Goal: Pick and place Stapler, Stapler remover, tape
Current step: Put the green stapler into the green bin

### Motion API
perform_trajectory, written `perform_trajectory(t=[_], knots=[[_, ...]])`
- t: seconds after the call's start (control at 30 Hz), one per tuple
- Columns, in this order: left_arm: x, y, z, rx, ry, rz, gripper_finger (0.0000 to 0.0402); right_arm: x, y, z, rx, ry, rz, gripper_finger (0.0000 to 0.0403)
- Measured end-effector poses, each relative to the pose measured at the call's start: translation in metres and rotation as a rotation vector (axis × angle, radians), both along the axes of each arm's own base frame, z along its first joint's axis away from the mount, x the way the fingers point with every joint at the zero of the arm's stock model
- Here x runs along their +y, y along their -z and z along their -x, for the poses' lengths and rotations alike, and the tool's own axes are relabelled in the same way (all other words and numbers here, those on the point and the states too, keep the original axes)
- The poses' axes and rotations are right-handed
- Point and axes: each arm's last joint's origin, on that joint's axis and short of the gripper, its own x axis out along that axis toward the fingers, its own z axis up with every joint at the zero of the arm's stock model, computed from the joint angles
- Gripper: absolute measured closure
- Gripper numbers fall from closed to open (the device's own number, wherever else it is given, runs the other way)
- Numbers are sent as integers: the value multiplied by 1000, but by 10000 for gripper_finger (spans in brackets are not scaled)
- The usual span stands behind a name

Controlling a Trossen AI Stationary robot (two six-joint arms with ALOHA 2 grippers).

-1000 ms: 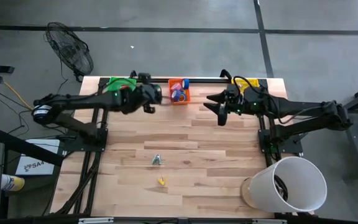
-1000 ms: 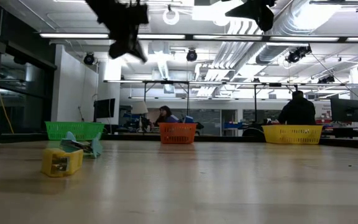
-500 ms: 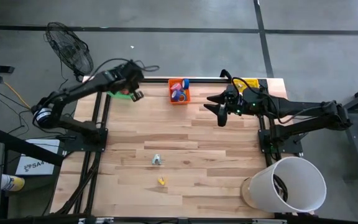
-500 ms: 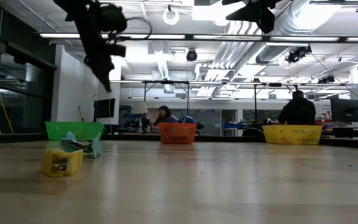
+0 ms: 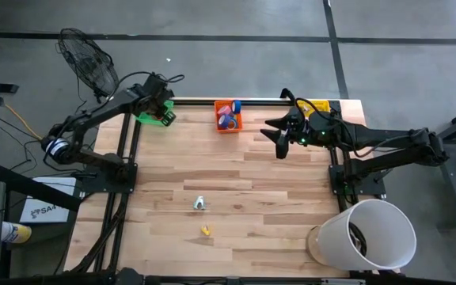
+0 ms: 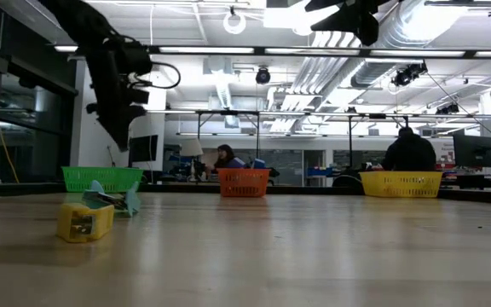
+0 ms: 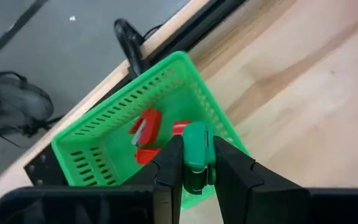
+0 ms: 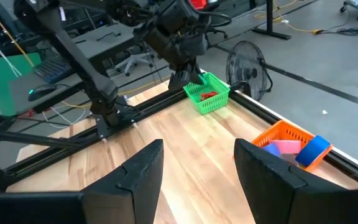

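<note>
Left wrist view: green piece held over the green basket for sorting

Left wrist view shows the left hand clenched on a small green plastic piece, gripped between its two dark fingers directly above the near rim of the green basket. The item is judged to be a staple remover, since similar red pieces already lie inside that basket; its exact form cannot be told because the fingers cover most of it. It is held there, apparently, so that it can be dropped among its like.

From the high view, the left hand is seen at the far left corner of the desk, over the green basket. The orange basket stands at the middle of the far edge and is filled with tape, small rolls in blue, pink and purple. The yellow basket sits toward the far right corner, partly hidden by the right arm.

The right hand is held released and empty, waiting above the desk near the far edge, right of the orange basket.

Two items remain unsorted toward the near edge, left of centre: a small pale teal object and a yellow one, blocky in the low view; what they are cannot be told.
</note>
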Motion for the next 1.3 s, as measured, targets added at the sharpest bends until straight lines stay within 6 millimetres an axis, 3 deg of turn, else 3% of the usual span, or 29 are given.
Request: perform_trajectory(t=[0.33, 0.97, 1.07, 1.3], knots=[[5, 24, 14, -56, -101, 17, 337, 0, 0, 0, -1, 8, 1, 214], [5, 26, 14, -54, -93, 6, 336, 0, 0, 0, -9, 11, -23, 217], [5, 26, 14, -54, -92, 7, 323, 0, 0, 0, -9, 11, -23, 217], [5, 26, 14, -56, -90, 11, 249, 0, 0, 0, -9, 11, -24, 217]])
